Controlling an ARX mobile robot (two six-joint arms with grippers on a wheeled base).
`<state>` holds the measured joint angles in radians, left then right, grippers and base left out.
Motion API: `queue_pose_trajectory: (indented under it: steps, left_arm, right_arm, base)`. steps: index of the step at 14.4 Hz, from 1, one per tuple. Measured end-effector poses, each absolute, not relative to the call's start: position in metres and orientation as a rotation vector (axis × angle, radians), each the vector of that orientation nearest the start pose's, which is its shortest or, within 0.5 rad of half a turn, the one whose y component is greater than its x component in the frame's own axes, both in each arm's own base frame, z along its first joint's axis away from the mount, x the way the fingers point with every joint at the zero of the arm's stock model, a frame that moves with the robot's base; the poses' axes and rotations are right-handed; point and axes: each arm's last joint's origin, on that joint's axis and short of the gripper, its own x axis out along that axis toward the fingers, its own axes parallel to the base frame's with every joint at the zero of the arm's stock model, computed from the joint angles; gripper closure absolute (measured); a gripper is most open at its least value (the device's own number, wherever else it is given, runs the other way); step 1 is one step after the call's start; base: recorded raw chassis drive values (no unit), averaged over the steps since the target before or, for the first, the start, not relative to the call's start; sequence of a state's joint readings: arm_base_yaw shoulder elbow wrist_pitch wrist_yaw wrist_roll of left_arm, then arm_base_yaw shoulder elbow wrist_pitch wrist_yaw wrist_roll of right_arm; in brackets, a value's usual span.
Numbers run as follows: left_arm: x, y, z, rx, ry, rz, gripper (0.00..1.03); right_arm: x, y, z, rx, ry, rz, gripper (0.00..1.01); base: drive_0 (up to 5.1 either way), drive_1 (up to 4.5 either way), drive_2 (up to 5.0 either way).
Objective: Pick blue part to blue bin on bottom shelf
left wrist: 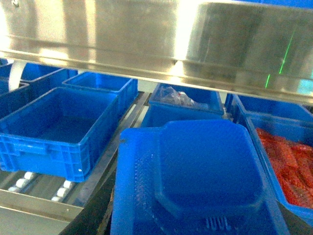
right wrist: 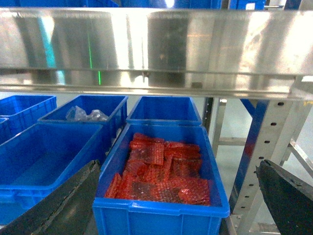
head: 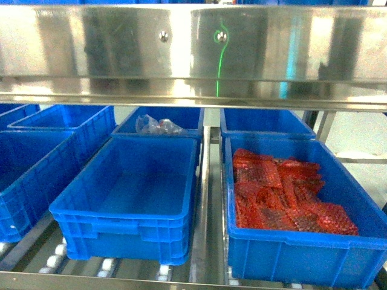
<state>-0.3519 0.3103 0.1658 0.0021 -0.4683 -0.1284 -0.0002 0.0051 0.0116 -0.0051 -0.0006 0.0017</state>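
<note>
The blue part (left wrist: 205, 178) fills the lower centre of the left wrist view, a dark-blue blocky piece held close to the camera. My left gripper (left wrist: 195, 215) is shut on it; dark fingers show at the part's left and right edges. The blue bin (head: 130, 193) sits empty on the bottom shelf (head: 181, 281), left of the centre rail (head: 202, 199). In the left wrist view the part hides most of it. My right gripper (right wrist: 176, 200) stands open, with dark fingers (right wrist: 63, 205) wide apart and nothing between them. Neither gripper shows in the head view.
A crate of red netted bags (head: 284, 193) stands right of the centre rail. Behind the blue bin is a crate with a clear plastic bag (head: 158, 125). More blue crates (head: 24, 169) stand at the left. A steel upper shelf rail (head: 193, 48) hangs low overhead. White rollers (head: 54, 261) line the shelf.
</note>
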Motion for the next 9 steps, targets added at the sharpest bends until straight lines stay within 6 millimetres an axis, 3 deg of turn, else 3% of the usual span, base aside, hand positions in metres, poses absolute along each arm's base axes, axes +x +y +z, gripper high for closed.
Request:
queue_pose_trajectory:
  steps: [9]
  left_arm:
    - [0.1099, -0.0264, 0.1947, -0.071, 0.125, 0.124, 0.59]
  right_arm:
    - [0.0973, 0.0, 0.1666, 0.002, -0.002, 0.0, 0.03]
  base:
    - [0.0, 0.0, 0.0]
